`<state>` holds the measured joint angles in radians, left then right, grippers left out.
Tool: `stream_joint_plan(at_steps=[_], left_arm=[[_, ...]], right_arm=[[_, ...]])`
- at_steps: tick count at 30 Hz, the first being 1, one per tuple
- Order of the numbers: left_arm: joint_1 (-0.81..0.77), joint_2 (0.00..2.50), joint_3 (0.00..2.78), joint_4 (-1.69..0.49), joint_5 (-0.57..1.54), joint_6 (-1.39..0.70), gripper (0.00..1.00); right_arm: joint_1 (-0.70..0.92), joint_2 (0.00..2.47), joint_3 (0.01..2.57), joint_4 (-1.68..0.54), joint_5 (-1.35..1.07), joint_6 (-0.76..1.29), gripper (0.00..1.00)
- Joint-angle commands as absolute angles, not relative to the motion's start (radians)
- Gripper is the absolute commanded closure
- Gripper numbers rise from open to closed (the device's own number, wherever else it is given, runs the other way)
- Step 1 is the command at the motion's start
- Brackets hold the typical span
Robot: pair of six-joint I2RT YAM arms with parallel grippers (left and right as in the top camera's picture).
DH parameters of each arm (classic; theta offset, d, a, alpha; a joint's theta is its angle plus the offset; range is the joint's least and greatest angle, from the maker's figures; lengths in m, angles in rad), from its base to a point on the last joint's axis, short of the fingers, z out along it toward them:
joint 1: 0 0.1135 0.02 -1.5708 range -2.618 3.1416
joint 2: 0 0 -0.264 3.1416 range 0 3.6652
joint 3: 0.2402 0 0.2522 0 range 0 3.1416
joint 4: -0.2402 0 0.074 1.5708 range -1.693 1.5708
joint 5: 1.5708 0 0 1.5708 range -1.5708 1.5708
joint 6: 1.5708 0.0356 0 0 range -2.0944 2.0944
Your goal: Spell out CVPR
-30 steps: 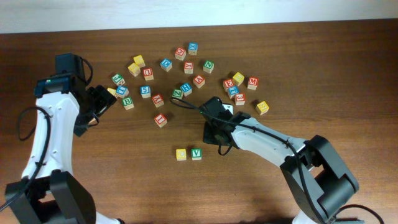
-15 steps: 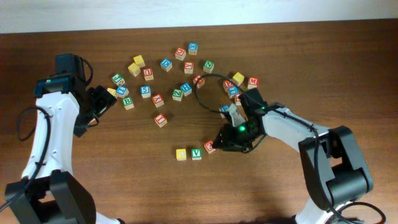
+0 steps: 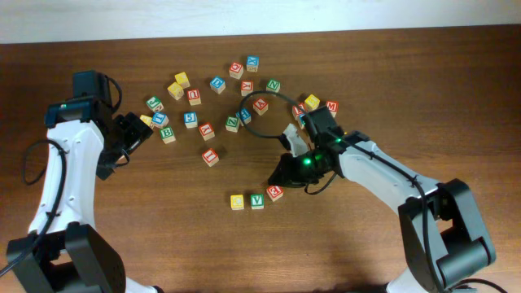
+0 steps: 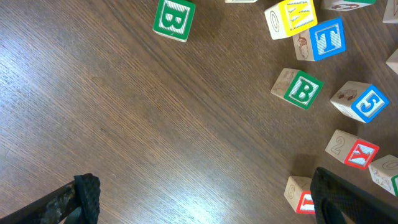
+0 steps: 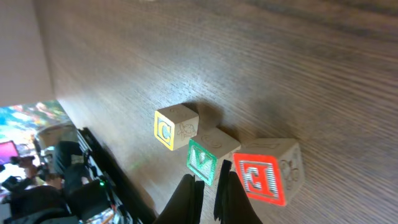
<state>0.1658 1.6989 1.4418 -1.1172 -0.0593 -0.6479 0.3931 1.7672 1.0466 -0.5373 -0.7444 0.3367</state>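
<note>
Third slot in hand: yellow C [image 5: 171, 127] sits just beside green V [image 5: 208, 155], and a red-lettered cube [image 5: 267, 171] crowds V's other side, where P belongs. My right fingers [image 5: 189, 196] hover near V, drawn almost together and empty; my left fingers [image 4: 84, 196] are spread wide, empty, well away from V. Next, I judge: turn the red cube over in place beside V, then find green R in the scatter beyond V, unreadable from overhead.
</note>
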Motion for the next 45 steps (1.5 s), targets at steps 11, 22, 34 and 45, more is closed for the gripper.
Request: stream_joint_plan(at_steps=[11,22,34,45], left_arm=[[0.168,1.690,1.441,-1.119,-0.064,-0.635,0.01],[0.168,1.691,1.441,-1.119,-0.063,-0.635,0.01],[0.168,1.690,1.441,-1.120,-0.064,-0.635,0.01],[0.168,1.691,1.441,-1.121,-0.063,-0.635,0.01]], right_arm=[[0.419,1.791,1.026,-0.541,-0.683,0.379,0.96],[0.432,1.791,0.994,-0.542,-0.595,0.408,0.96],[0.302,1.787,1.008,-0.636,-0.343,0.397,0.96],[0.524,1.800,1.177,-0.684,-0.519,0.411,0.96]])
